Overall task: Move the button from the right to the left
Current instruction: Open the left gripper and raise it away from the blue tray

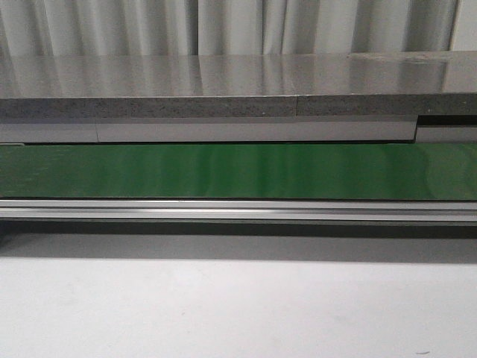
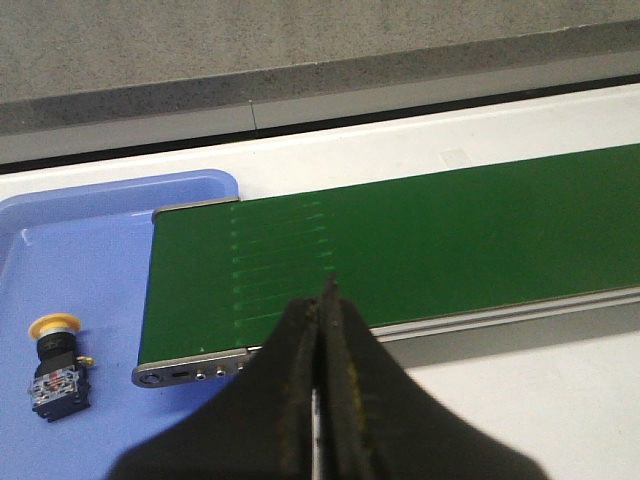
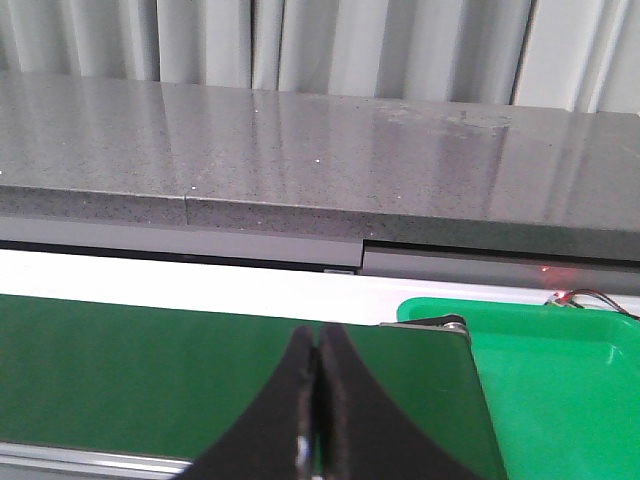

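The button [image 2: 57, 362], a yellow-orange mushroom cap on a black body, lies on its side in the blue tray [image 2: 90, 225] in the left wrist view, beside the end of the green belt [image 2: 400, 240]. My left gripper [image 2: 322, 300] is shut and empty, hanging over the belt's near edge, well apart from the button. My right gripper [image 3: 317, 338] is also shut with nothing in it, above the other end of the belt [image 3: 150, 370]. Neither gripper nor the button shows in the front view.
A green tray [image 3: 545, 385] sits past the belt's end in the right wrist view. The belt [image 1: 238, 171] runs across the front view with an aluminium rail [image 1: 238, 211] before it and a grey stone ledge [image 1: 223, 86] behind. White tabletop [image 1: 238, 313] lies in front.
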You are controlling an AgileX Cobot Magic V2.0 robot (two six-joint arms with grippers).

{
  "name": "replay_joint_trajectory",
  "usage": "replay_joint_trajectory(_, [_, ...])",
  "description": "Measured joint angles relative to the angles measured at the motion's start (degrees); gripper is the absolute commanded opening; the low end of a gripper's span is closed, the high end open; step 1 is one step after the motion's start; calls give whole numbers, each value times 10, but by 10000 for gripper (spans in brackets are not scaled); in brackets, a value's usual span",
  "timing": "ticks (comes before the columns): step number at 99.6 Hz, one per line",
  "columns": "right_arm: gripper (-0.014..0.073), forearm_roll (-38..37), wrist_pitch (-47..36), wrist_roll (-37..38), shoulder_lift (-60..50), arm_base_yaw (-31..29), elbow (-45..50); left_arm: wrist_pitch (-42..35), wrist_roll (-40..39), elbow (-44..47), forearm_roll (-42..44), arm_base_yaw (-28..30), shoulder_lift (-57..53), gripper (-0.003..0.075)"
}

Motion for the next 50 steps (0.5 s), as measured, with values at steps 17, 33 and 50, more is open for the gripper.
replay_joint_trajectory(17, [-68,0,0,0,0,0,0,-28,0,51,0,0,-52,-20])
replay_joint_trajectory(33, [-68,0,0,0,0,0,0,-74,0,108,-5,0,-96,-20])
replay_joint_trajectory(50, [-68,0,0,0,0,0,0,-192,-40,189,17,-7,-151,-20])
